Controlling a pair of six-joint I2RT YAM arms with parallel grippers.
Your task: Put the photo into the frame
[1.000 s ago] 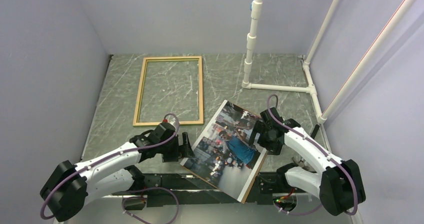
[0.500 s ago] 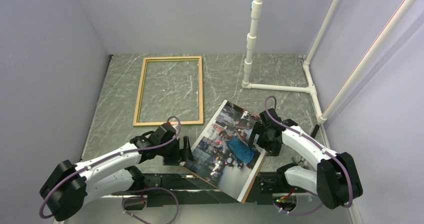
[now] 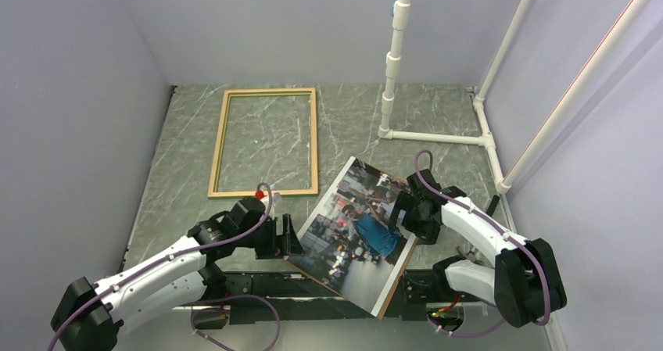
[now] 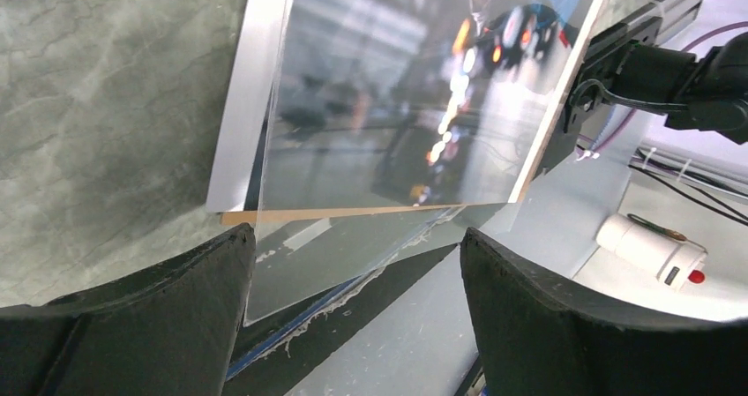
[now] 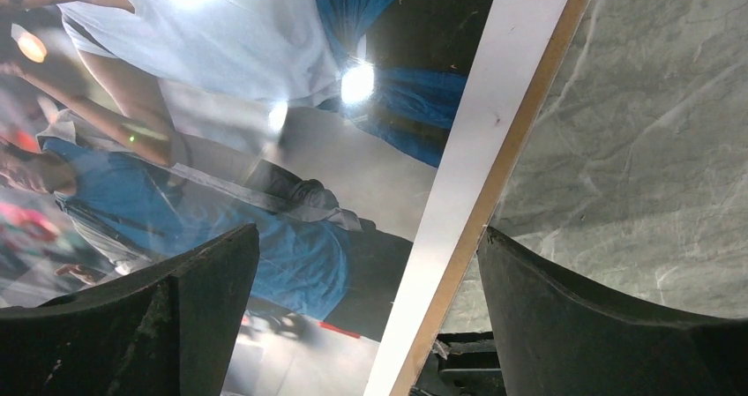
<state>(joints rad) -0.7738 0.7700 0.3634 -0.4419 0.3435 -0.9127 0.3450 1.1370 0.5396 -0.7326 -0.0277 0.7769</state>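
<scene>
Seen from above, a grey marbled table (image 3: 352, 124) holds a thin wooden frame (image 3: 262, 191) lying flat at the far left, pale wood face up. Only bare table shows through its opening; nothing sits inside it.

The photo (image 3: 356, 226), a colour street scene with a man in blue at its centre, lies picture side up near the front edge. It is turned at an angle and just beside the frame. It rests on a brown board (image 5: 502, 162), whose thin edge peeks out beside the white border.

The left gripper (image 3: 285, 238) is at the photo's left edge and the right gripper (image 3: 403, 210) at its right edge. Both have their jaws spread wide, straddling the edge and clamping nothing.

This looks like the pickup stage, with the photo not yet lifted. Next, the grippers probably need to pinch the print together with the board, then carry it over and square it with the frame.
</scene>
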